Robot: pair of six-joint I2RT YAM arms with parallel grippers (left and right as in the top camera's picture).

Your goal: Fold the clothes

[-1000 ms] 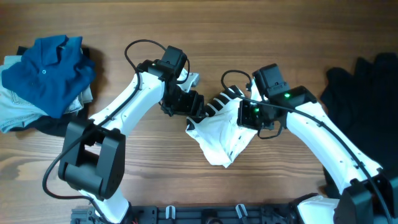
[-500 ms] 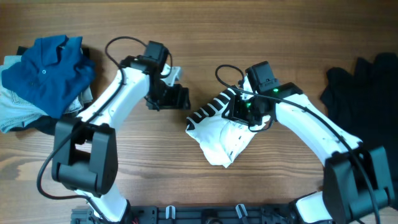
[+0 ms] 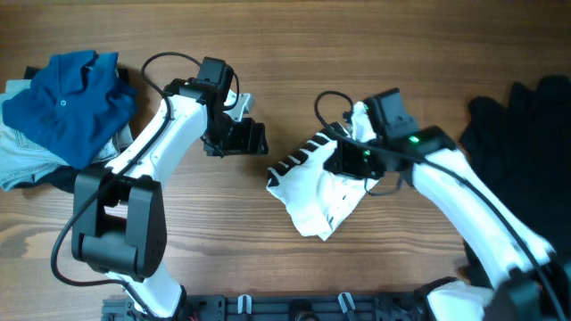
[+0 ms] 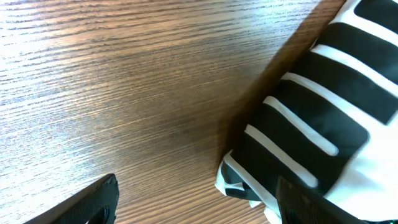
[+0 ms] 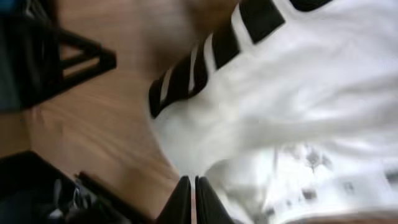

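The white shirt (image 3: 317, 192) lies crumpled in the middle of the table, its black-barred print (image 3: 299, 159) facing up at its left edge. My left gripper (image 3: 259, 138) is open and empty, above the bare wood just left of the shirt. In the left wrist view the two fingers (image 4: 199, 208) stand wide apart, with the barred print (image 4: 323, 106) to the right. My right gripper (image 3: 343, 162) is over the shirt's upper part. In the blurred right wrist view its fingers (image 5: 191, 198) are pressed together at the edge of the white fabric (image 5: 298, 93), above it and holding nothing.
A dark blue polo shirt (image 3: 67, 98) lies on a pile of light clothing (image 3: 18, 165) at the far left. A black garment heap (image 3: 526, 134) fills the right edge. The arm bases stand at the front edge.
My left gripper has pulled back to the left, away from the shirt's barred edge, and is now empty. My right gripper has shifted slightly over the shirt's top; the shirt has barely moved.
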